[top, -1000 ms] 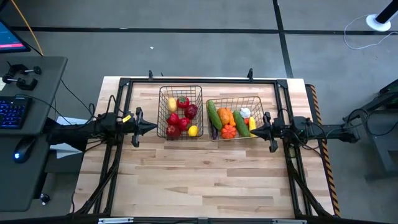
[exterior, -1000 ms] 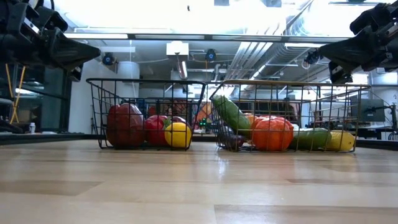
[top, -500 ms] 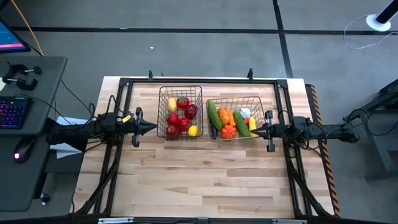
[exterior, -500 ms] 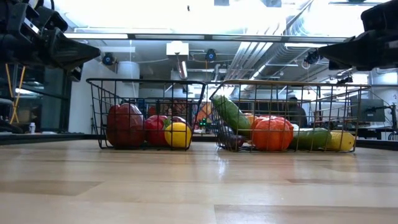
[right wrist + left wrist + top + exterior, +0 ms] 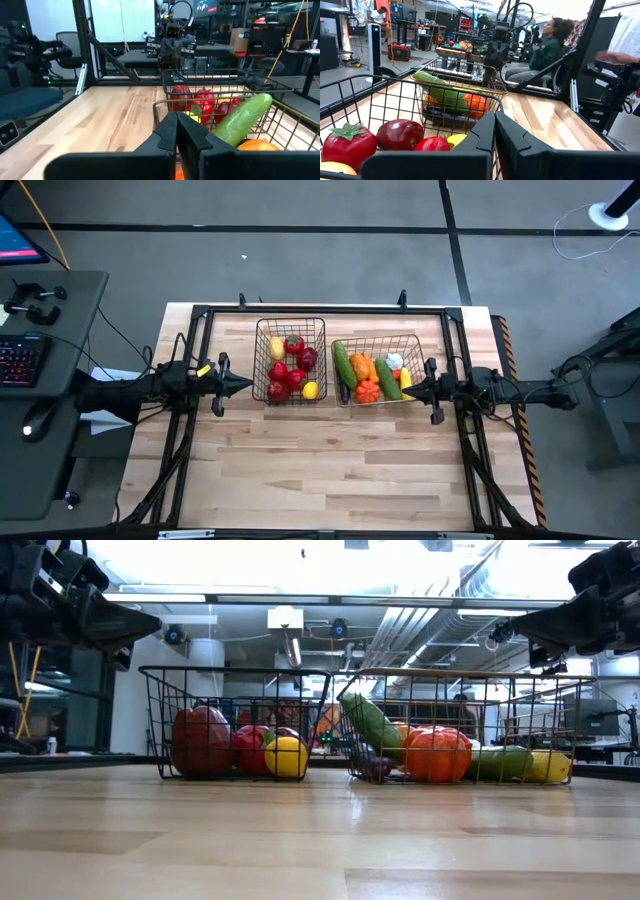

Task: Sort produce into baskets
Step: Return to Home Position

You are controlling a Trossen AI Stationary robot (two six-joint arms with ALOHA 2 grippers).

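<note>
Two dark wire baskets stand side by side on the far half of the wooden table. The narrower basket (image 5: 290, 321) holds red and yellow produce (image 5: 290, 372). The wider basket (image 5: 380, 337) holds green, orange, white and purple produce (image 5: 365, 370). My left gripper (image 5: 248, 384) is shut and points level at the narrower basket from the table's left, above its rim (image 5: 150, 670). My right gripper (image 5: 404, 389) is shut and points level from the table's right, its tip over the wider basket's right end and above the rim. In the wrist views both grippers (image 5: 494, 116) (image 5: 177, 116) hold nothing.
A black frame (image 5: 320, 308) runs around the tabletop's edges. Bare wood (image 5: 320, 465) covers the near half of the table. A desk with a keyboard (image 5: 20, 360) stands beyond the left edge. A seated person (image 5: 547, 42) shows in the room behind.
My right gripper has rolled a little about the line it points along, staying in place and shut. The baskets and produce have not moved.
</note>
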